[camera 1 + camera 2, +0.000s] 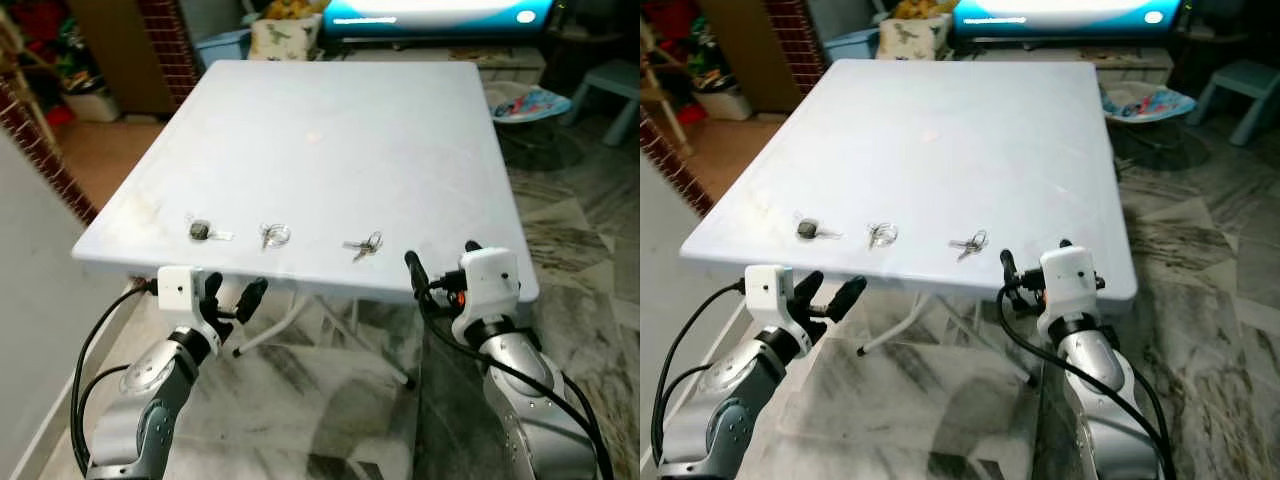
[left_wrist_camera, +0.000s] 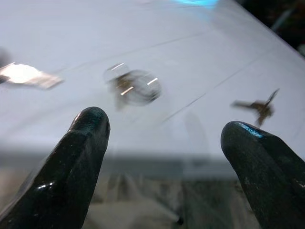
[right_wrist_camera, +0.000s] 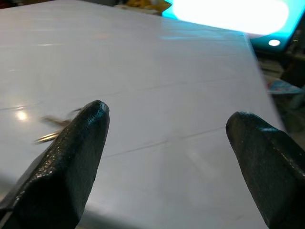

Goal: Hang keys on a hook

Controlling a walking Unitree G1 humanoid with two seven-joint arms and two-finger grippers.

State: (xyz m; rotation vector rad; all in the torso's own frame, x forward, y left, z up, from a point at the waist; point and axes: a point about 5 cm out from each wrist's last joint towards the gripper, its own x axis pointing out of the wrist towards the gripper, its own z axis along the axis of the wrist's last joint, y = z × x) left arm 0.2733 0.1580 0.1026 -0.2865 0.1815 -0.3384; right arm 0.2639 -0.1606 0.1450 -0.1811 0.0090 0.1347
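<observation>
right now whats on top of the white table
Three small key sets lie near the white table's front edge: left keys, middle keys, right keys. No hook can be seen.

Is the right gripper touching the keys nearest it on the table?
Apart. In the left eye view, bare table shows between the right gripper and the keys.

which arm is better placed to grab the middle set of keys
Left. The open left gripper sits just in front of the table edge, almost in line with the middle keys; the right gripper is beyond the right-hand keys.

White table [image 1: 330,140], grey-veined marble floor [image 1: 330,400], silver keys [image 1: 364,245].
</observation>
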